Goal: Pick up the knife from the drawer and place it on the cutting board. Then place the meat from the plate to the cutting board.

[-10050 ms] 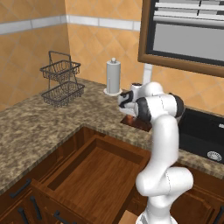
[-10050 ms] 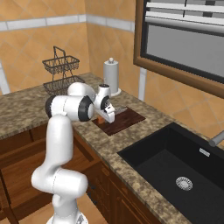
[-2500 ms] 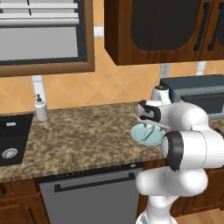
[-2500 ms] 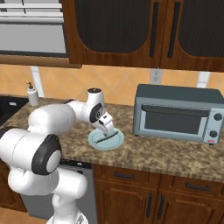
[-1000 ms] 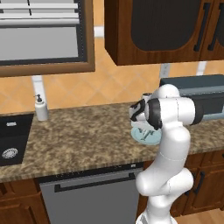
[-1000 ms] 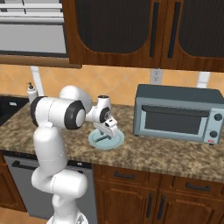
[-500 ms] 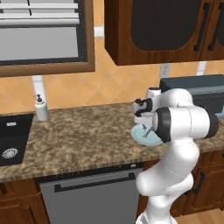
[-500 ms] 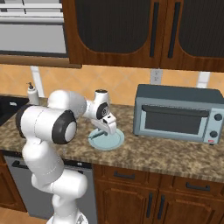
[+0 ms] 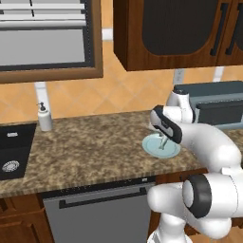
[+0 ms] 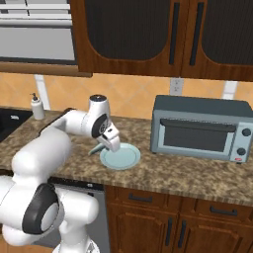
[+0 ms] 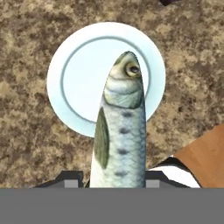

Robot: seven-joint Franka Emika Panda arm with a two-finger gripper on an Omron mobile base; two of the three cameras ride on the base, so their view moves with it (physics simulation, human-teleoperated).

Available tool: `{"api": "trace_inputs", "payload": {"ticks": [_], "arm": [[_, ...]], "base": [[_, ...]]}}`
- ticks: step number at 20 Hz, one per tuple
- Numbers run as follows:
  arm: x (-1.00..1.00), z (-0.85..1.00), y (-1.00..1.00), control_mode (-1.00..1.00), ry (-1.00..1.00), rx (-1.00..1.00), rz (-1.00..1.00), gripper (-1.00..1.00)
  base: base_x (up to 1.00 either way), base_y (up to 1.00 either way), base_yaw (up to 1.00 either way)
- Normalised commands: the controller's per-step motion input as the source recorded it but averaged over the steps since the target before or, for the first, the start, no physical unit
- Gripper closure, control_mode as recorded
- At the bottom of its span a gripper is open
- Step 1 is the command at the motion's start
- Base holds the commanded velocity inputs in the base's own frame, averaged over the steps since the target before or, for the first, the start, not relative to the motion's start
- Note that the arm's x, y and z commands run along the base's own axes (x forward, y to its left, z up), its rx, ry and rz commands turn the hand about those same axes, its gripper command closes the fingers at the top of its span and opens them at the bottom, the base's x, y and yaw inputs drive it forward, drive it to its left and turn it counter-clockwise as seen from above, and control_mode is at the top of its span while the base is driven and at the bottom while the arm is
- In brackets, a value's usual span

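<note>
In the hand view a silver-grey scaled fish with a greenish back (image 11: 120, 131), the meat of the task, rises from between the two dark fingertips at the bottom edge, its tail end out of sight down at 6 o'clock and its head with a round yellow-ringed eye pointing to 12 o'clock; the jaws (image 11: 118, 178) are clamped around its middle, one tip on each side of the body. Behind the fish lies the small round pale blue-grey plate (image 11: 74, 78), flat on the speckled brown granite worktop (image 11: 26, 144), and the fish's head overlaps the plate's centre in that view; whether the fish touches the plate cannot be told from there. In the left base view the white arm curls over from the lower right and the hand hangs above the plate (image 9: 154, 148), which sits near the worktop's front edge (image 9: 85, 152); a thin greyish shape under the hand reaches down toward the plate. In the right base view the plate (image 10: 123, 159) is at about 9 o'clock from a grey metal toaster oven with a dark glass door (image 10: 197, 129), well apart from it, and the hand covers the plate's rim at 10 o'clock. A small white soap dispenser bottle (image 9: 45, 117) stands far off at 9 o'clock by the black sink basin (image 9: 12, 149).
</note>
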Motion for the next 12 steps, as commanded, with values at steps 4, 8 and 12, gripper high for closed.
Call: {"api": "trace_inputs", "payload": {"ticks": [4, 8, 12], "arm": [[-0.1, 0.27, 0.29, -1.0, 0.0, 0.0, 0.0, 1.0], [-0.05, 0.0, 0.0, -1.0, 0.0, 0.0, 0.01, 1.0], [-0.44, -0.01, 0.12, 1.0, -0.04, -0.01, 0.05, 1.0]], "base": [[0.0, 0.0, 0.0], [0.0, 0.0, 0.0], [-0.5, 0.49, 0.11]]}}
